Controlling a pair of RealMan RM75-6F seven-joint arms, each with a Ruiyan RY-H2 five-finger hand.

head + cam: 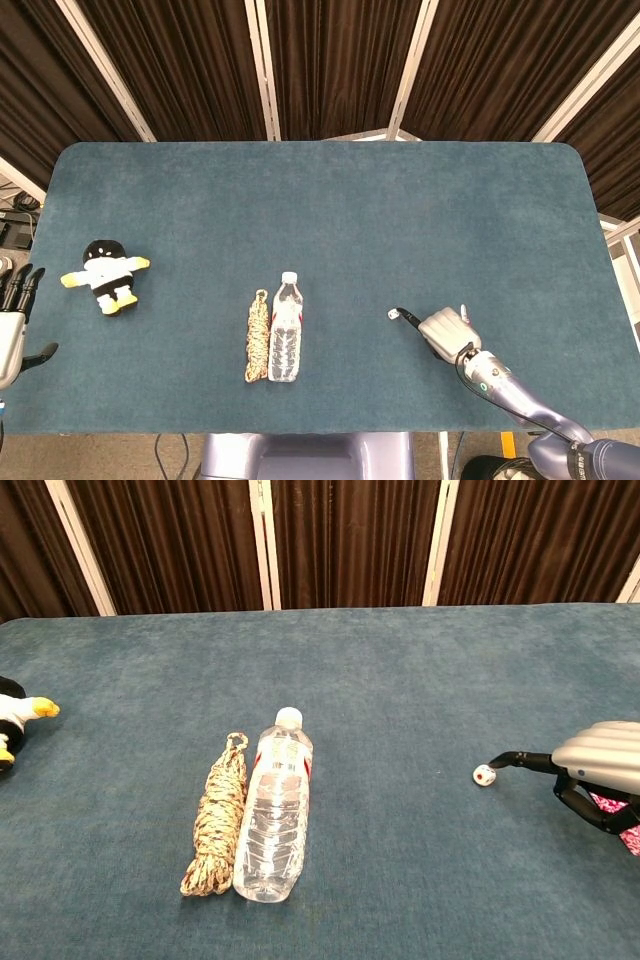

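Observation:
My right hand (447,333) (598,770) lies low over the table near its front right. One dark finger points left at a small white die (393,314) (484,775), its tip just short of it. The other fingers are curled over a pink patterned thing (618,818); I cannot tell whether they grip it. My left hand (12,318) hovers at the table's left edge with its fingers apart and nothing in it, nearest to a black-and-white plush toy (105,280) (14,724).
A clear plastic water bottle (285,330) (272,815) lies on its side at front centre, cap pointing away from me. A coiled tan rope (258,337) (214,818) lies against its left side. The blue-carpeted table (330,210) ends at dark curtains.

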